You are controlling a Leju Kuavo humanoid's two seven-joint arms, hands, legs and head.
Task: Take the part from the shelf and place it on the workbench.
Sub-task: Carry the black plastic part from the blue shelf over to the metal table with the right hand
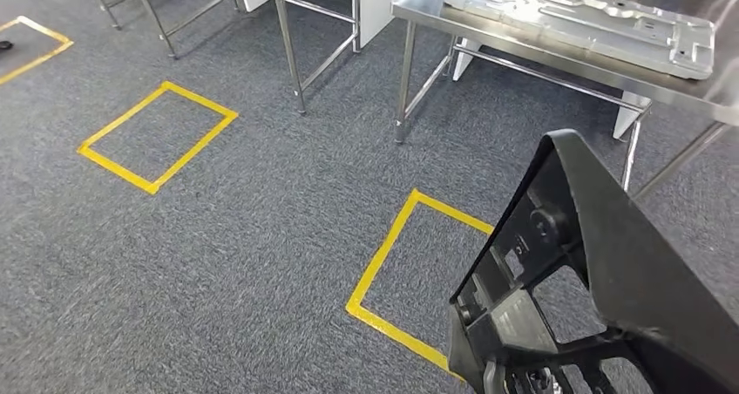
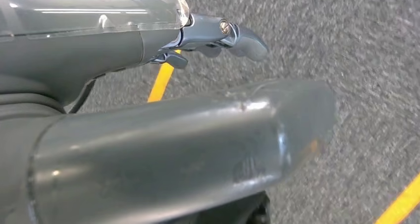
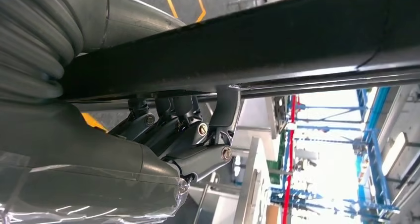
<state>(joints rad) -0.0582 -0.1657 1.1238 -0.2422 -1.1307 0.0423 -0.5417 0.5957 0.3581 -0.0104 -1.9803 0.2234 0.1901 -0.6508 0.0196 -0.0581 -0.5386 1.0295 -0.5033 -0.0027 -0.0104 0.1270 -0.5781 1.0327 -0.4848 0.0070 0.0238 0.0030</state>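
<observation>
While right hand (image 3: 163, 135) grips black part (image 1: 601, 281) | no legible writing

Open carpet (image 1: 261, 237) near and left. Far right, workbench (image 1: 418, 6) top crowded by metal panel (image 1: 584, 19); bare strip along near edge.
</observation>
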